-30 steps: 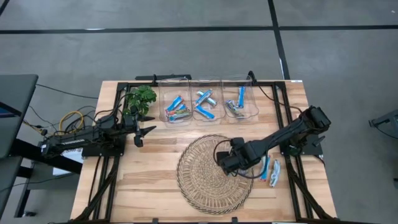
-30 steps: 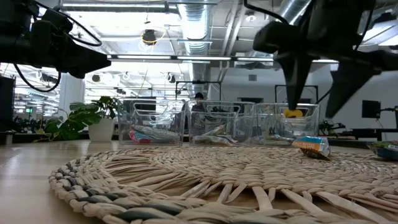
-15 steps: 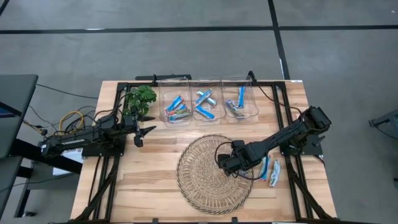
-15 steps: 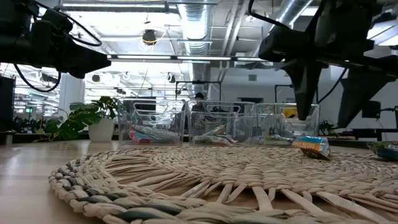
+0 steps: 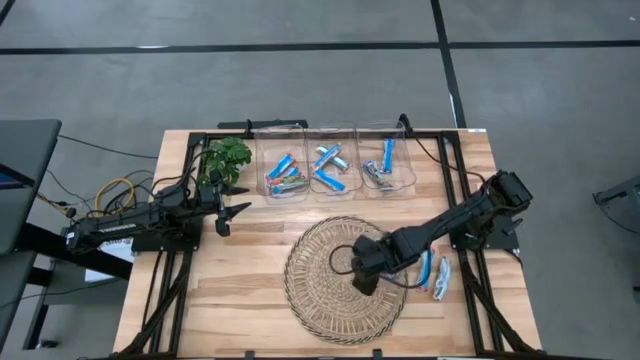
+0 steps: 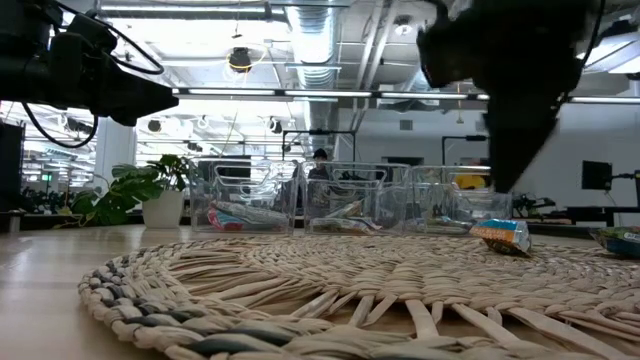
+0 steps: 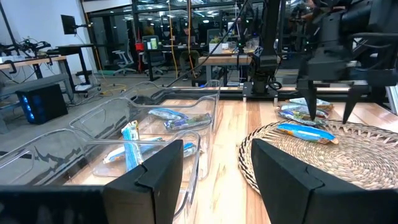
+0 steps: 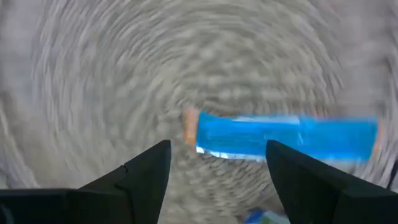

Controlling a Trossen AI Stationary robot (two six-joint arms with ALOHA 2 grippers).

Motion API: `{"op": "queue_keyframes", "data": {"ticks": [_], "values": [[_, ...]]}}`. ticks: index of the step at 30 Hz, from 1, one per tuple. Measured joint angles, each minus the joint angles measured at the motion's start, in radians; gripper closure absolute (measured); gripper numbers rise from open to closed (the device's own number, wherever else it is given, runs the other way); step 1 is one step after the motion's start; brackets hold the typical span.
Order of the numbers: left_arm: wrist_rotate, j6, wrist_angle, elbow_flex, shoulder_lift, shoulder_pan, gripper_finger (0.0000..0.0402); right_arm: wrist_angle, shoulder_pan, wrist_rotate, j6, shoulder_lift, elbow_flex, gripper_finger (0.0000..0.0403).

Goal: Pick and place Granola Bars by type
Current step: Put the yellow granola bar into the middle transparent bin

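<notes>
Now the right gripper [image 8: 217, 180] hangs open and empty over a blue bar [image 8: 283, 138] on the mat [image 5: 310, 280], probably lining up a pick; left gripper [image 7: 214, 180] waits open by the bins [image 5: 335, 160].

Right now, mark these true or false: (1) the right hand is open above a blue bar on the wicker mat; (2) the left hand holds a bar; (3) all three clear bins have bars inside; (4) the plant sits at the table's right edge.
1. True: the right hand is open over the blue bar on the wicker mat.
2. False: the left hand is open and holds nothing, waiting near the plant.
3. True: each of the clear bins holds bars.
4. False: the plant is near the far left corner.
</notes>
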Motion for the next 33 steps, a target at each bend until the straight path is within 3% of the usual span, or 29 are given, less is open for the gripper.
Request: {"op": "queue_keyframes", "data": {"ticks": [7, 12, 22, 33], "values": [[0.0, 0.0, 0.0, 0.0, 0.0, 0.0, 0.0218, -0.038, -0.012, -0.042, -0.825, 0.0, 0.035, 0.0148], [0.0, 0.0, 0.0, 0.0, 0.0, 0.0, 0.0218, -0.063, -0.011, -0.038, -1.182, 0.0, 0.031, 0.0148], [0.0, 0.0, 0.0, 0.0, 0.0, 0.0, 0.0218, -0.025, -0.024, 0.042, -1.457, 0.0, -0.069, 0.0148], [0.0, 0.0, 0.0, 0.0, 0.0, 0.0, 0.0218, 0.091, -0.065, 0.114, -1.49, 0.0, -0.17, 0.0156]]}}
